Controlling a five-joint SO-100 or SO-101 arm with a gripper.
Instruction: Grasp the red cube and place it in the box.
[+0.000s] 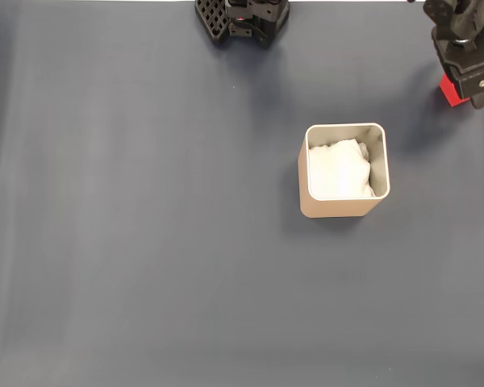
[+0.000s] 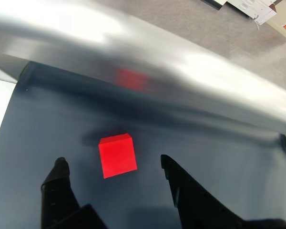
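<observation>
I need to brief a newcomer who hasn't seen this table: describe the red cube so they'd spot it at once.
Start from the dark blue-grey table in the fixed view and find the beige box with white padding near its middle. Look up and right toward the table's corner, where the black gripper hovers, open. The red cube peeks from beneath it: small, bright red, the sole vivid colour there.

Cube between gripper fingers, seemingly untouched

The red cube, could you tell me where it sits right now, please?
In the fixed view the red cube lies at the far upper right, under the open tool, up and right of the box.
</observation>
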